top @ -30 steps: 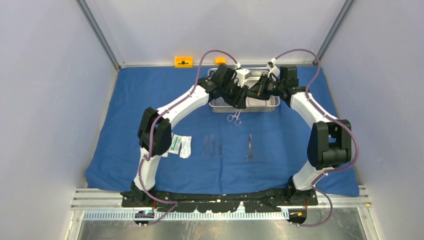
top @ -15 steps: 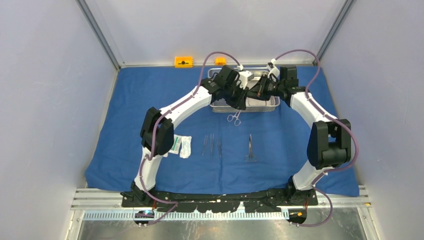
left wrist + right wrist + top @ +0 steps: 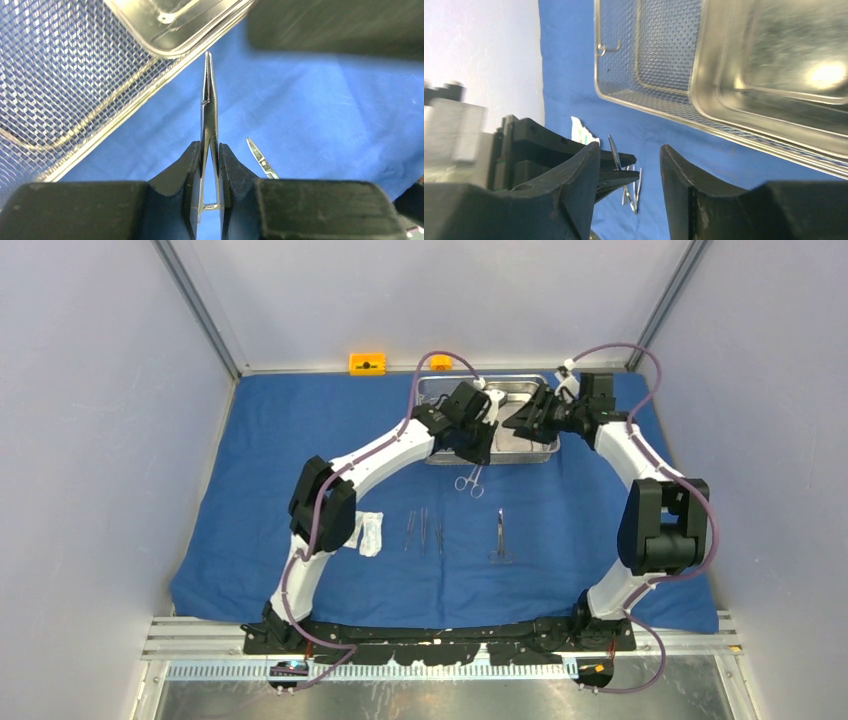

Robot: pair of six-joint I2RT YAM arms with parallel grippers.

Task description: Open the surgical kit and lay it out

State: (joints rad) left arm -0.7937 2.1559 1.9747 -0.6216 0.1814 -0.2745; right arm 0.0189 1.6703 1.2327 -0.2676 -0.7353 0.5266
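Note:
The blue cloth wrap [image 3: 250, 490] lies spread over the table. At its back stands the steel mesh basket [image 3: 435, 390] with the solid steel tray [image 3: 530, 440] in its right part. My left gripper [image 3: 485, 440] hangs at the basket's front edge, shut on thin steel forceps [image 3: 209, 110] that point at the tray [image 3: 175, 25]. My right gripper [image 3: 629, 165] stands open just to the right, nothing between its fingers. Through its gap the left fingers and the held forceps [image 3: 614, 152] show. Scissors [image 3: 468, 478] lie on the cloth below the basket.
More steel instruments [image 3: 424, 530] and another pair [image 3: 500, 537] lie in a row mid-cloth, with white-green packets [image 3: 370, 533] to their left, partly under the left arm. Two orange blocks [image 3: 367, 363] sit at the back wall. Grey walls close in both sides.
My right gripper has opened and drawn back to the right, off the forceps. My left gripper has closed on the forceps and barely shifted sideways.

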